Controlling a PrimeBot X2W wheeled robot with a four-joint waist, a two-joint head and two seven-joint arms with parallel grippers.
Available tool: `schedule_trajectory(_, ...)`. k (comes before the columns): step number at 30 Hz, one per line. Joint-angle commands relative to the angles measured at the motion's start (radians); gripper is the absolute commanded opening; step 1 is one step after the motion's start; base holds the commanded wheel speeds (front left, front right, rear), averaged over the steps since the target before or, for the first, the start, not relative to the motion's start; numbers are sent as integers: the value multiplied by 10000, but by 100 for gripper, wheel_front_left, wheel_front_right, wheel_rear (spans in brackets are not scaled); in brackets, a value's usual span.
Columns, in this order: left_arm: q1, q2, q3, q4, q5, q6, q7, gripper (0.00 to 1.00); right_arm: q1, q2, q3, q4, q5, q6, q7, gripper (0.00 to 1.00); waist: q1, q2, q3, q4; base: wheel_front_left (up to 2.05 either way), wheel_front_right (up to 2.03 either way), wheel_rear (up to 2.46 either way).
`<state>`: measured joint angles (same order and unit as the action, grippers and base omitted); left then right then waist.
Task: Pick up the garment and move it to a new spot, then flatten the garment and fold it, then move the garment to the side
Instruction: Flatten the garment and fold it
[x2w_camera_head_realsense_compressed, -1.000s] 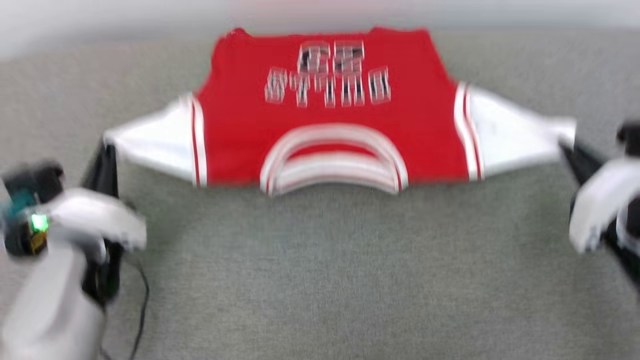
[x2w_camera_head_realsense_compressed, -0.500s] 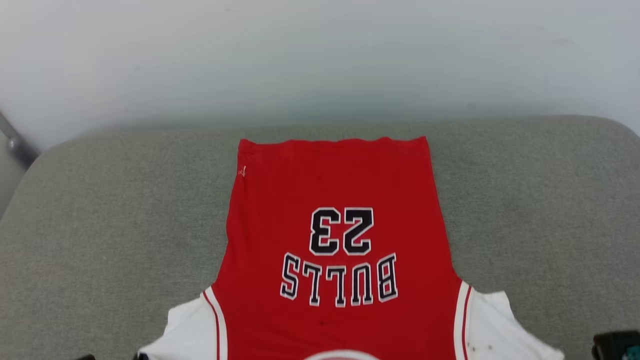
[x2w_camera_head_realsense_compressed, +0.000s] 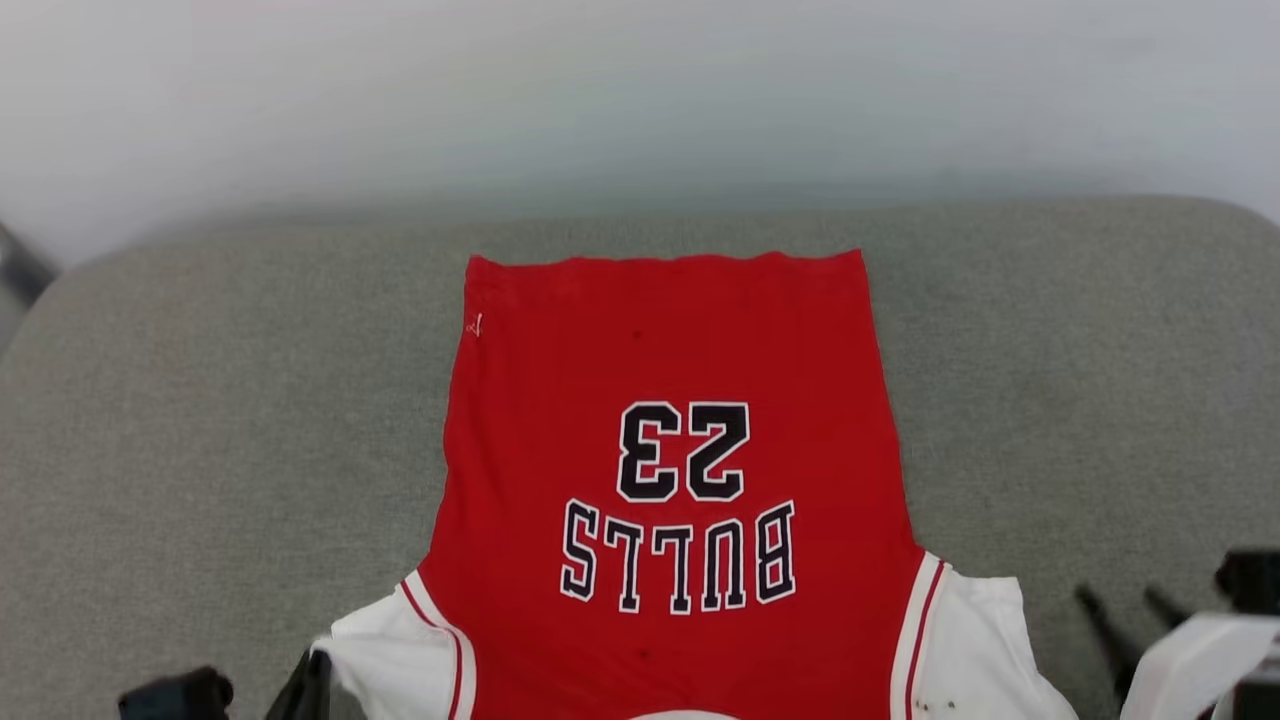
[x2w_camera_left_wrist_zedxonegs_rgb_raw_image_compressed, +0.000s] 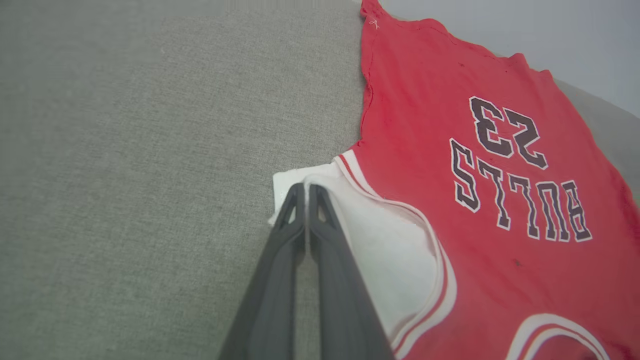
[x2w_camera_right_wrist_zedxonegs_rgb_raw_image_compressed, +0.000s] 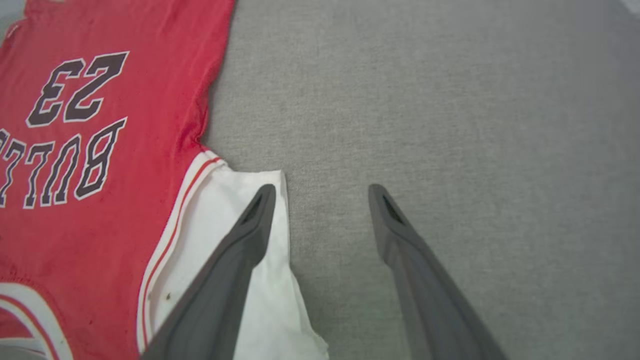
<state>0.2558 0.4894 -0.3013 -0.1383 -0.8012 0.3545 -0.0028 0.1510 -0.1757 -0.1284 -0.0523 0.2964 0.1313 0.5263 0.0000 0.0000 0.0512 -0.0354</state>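
The garment (x2w_camera_head_realsense_compressed: 660, 350), a red jersey with white short sleeves, lies flat and face up on a grey cushion (x2w_camera_head_realsense_compressed: 200, 400) that ends at a pale wall (x2w_camera_head_realsense_compressed: 640, 100). Its hem points toward the wall and its collar toward the robot, so in the head view the black print (x2w_camera_head_realsense_compressed: 680, 510) "BULLS 23" reads upside down. A small white mark (x2w_camera_head_realsense_compressed: 475, 325) sits near the hem at the robot's left.

The left gripper (x2w_camera_left_wrist_zedxonegs_rgb_raw_image_compressed: 305, 192) is closed. Its two dark fingers are pressed together over the outer edge of the left sleeve (x2w_camera_left_wrist_zedxonegs_rgb_raw_image_compressed: 390, 260), where the cloth folds up against them and looks pinched between the tips. In the head view this gripper (x2w_camera_head_realsense_compressed: 300, 680) sits at the bottom edge, touching the end of that sleeve.

The right gripper (x2w_camera_right_wrist_zedxonegs_rgb_raw_image_compressed: 321, 192) is wide open and holds nothing. One finger hangs over the outer edge of the right sleeve (x2w_camera_right_wrist_zedxonegs_rgb_raw_image_compressed: 220, 210) and the other over bare cushion beside it. That sleeve lies loose on the cushion, with a few small dark specks near its striped trim. In the head view the right gripper (x2w_camera_head_realsense_compressed: 1125, 605) is just beside the sleeve, apart from it.
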Motion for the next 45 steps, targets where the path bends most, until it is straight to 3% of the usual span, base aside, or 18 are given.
schedule_trajectory(1, -395, 71, -5, -184, 151, -63, -42, 0, -725, -58, -213, 227, -9, -9, -370, 100, 0, 0, 468, 136, 0, 0, 0)
schedule_trajectory(7, -1654, 123, -138, -736, 585, -265, -133, 0, -4198, -123, -677, 2016, -39, -9, -1489, 100, 0, 0, 1928, 592, 0, 0, 0)
schedule_trajectory(12, -2757, -32, -379, -1010, 922, -537, -259, 0, -7123, -369, -513, 3881, -99, -7, -1318, 100, 0, 0, 3038, 1153, 0, 0, 0)
schedule_trajectory(23, -4367, -542, -1036, -1136, 1328, -1137, -532, 0, -11780, -674, -624, 7003, -747, -7, 1904, 100, 0, 0, 4793, 2240, 0, 0, 0)
schedule_trajectory(32, -4890, -851, -1275, -779, 1288, -1440, -728, 0, -12223, -283, -982, 8607, -1425, -7, 3295, 100, 0, 0, 5342, 2571, 0, 0, 0)
schedule_trajectory(33, -4906, -879, -1307, -645, 1250, -1501, -737, 0, -12048, -146, -1099, 9029, -1539, -7, 3724, 45, 0, 0, 5321, 2595, 0, 0, 0)
schedule_trajectory(34, -4906, -879, -1307, -645, 1250, -1501, -737, 0, -12048, -146, -1099, 9029, -1539, -7, 3724, 45, 0, 0, 5321, 2595, 0, 0, 0)
schedule_trajectory(35, -4915, -893, -1325, -579, 1229, -1515, -753, 0, -12000, -91, -1125, 9139, -1580, -7, 3863, 25, 0, 0, 5290, 2606, 0, 0, 0)
schedule_trajectory(36, -4927, -905, -1339, -520, 1221, -1536, -769, 0, -11995, -93, -1154, 9182, -1628, -6, 3934, 0, 0, 0, 5251, 2618, 0, 0, 0)
schedule_trajectory(43, -4673, -850, -1337, -122, 1087, -1537, -733, 0, -12332, -816, -399, 8332, -1884, -7, 3317, 0, 0, 0, 4616, 2490, 0, 0, 0)
schedule_trajectory(44, -4589, -817, -1322, -27, 1051, -1513, -720, 0, -12343, -955, -170, 8162, -1919, -7, 3227, 0, 0, 0, 4419, 2436, 0, 0, 0)
schedule_trajectory(45, -4168, -667, -1226, 212, 926, -1379, -620, 0, -11910, -1494, 666, 7354, -1667, -9, 3183, 0, 0, 0, 3577, 2180, 0, 0, 0)
